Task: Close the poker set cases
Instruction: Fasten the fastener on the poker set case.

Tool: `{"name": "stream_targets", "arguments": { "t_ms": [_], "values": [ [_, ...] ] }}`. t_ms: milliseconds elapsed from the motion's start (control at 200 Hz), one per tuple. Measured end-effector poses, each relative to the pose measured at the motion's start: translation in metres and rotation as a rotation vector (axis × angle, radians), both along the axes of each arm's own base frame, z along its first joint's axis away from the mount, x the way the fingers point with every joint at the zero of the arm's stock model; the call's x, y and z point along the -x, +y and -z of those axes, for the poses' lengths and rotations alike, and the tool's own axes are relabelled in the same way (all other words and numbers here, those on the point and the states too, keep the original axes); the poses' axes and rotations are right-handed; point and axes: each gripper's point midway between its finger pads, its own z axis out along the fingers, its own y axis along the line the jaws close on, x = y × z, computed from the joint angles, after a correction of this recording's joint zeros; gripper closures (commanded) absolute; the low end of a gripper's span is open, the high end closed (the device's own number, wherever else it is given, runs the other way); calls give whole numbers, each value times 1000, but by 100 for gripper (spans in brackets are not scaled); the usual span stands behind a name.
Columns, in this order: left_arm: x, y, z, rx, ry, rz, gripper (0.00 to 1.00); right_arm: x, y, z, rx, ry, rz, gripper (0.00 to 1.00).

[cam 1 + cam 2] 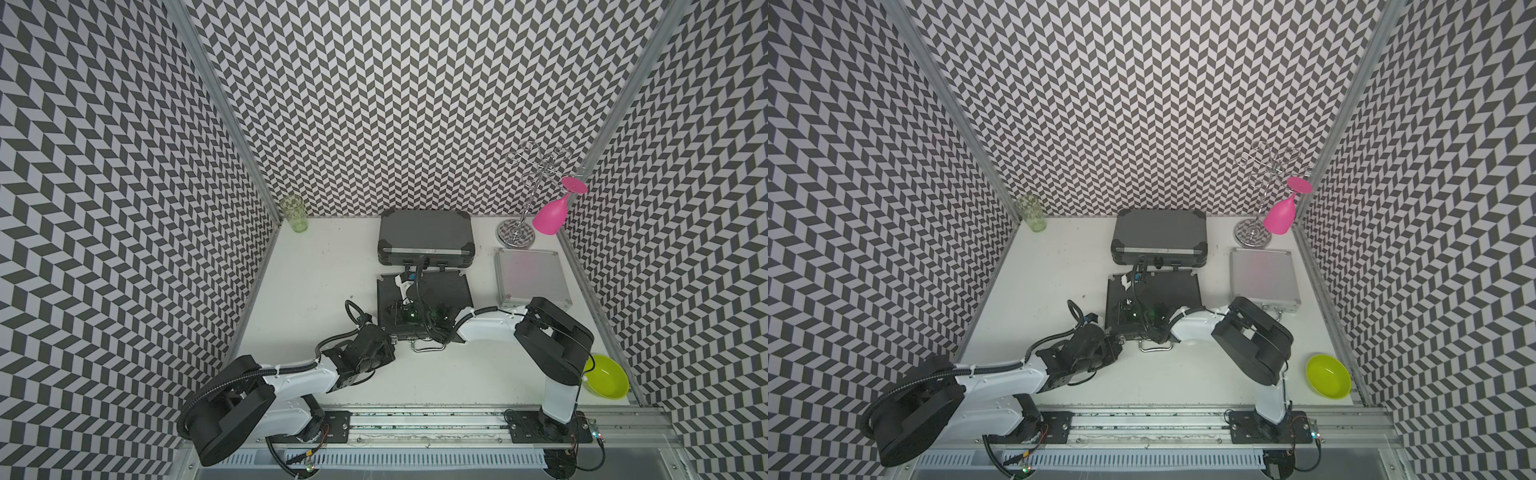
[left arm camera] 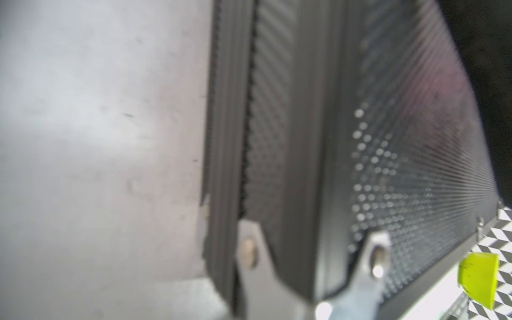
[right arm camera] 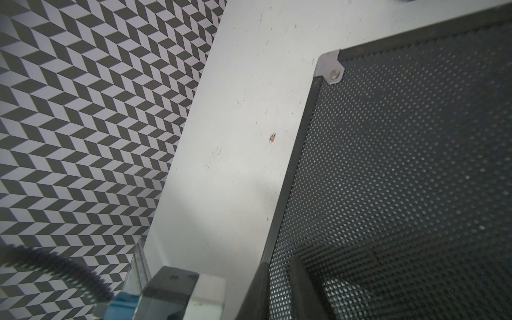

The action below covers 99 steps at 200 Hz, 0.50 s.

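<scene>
White tabletop [image 1: 316, 270], chevron-patterned walls [image 1: 415, 104]. Your left gripper [image 1: 392, 338], closed, reaches low. The flat textured black case [image 1: 449, 291] lies just beyond it, beneath your right gripper [image 1: 404, 291], which is partly closed.

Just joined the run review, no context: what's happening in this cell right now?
Both arms are on the flat black case in the centre. The right gripper rests on its dotted lid near the left edge. The left gripper, shut, sits at the front-left corner. The lid looks down flat, but the latches can't be judged. The ribbed grey case behind and the silver case to the right already look closed.
</scene>
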Motion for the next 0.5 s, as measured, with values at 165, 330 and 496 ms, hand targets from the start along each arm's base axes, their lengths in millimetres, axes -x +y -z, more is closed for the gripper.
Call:
{"name": "stream_targets", "arguments": {
  "t_ms": [165,330,496],
  "values": [
    [-12,16,0,-56,-28,-79,100,1,-1,1,-11,-5,-2,83],
    [-16,12,0,-37,-29,-93,100,2,-1,1,-29,-6,-7,83],
    [-15,12,-1,-33,-28,-104,100,4,-2,1,-45,1,-6,83]
  ]
}}
